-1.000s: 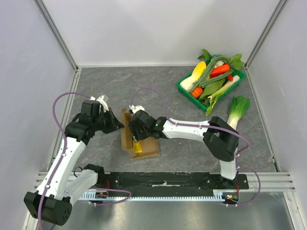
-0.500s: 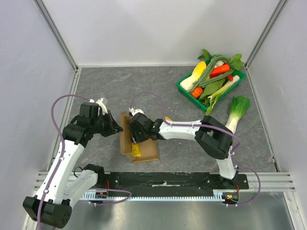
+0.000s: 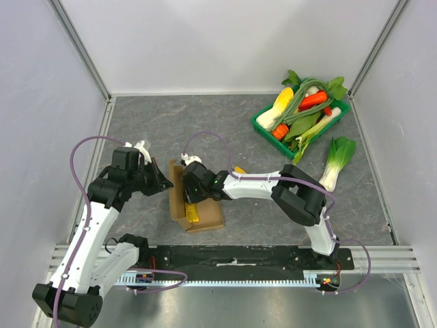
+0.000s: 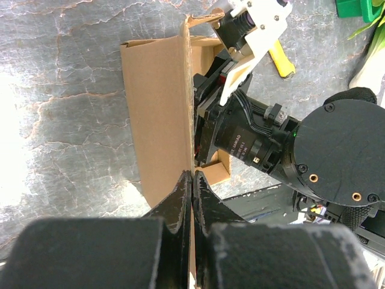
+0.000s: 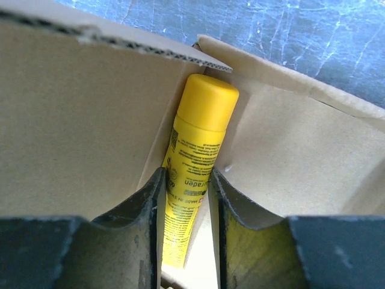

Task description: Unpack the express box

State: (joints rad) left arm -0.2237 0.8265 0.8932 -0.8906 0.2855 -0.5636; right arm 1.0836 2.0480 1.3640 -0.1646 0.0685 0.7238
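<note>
The express box [image 3: 207,219], plain brown cardboard, lies open on the table near the front edge. Its left flap [image 4: 156,114] stands up, and my left gripper [image 4: 192,174] is shut on the flap's edge, holding it from the left [image 3: 166,184]. My right gripper [image 3: 193,203] reaches down into the box. Inside, a yellow tube [image 5: 195,162] with a rounded cap lies against the cardboard wall [image 5: 78,120]. The right gripper [image 5: 185,173] has one finger on each side of the tube, both touching it. A bit of the tube [image 3: 194,214] shows from above.
A green tray [image 3: 261,125] heaped with vegetables stands at the back right. A leafy green stalk [image 3: 336,160] lies on the table just in front of it. A small yellow item [image 3: 240,169] lies beside the right forearm. Grey walls enclose the table.
The right gripper has pushed further into the box and its jaws have narrowed onto the yellow tube. The left gripper and the box have drifted slightly left.
</note>
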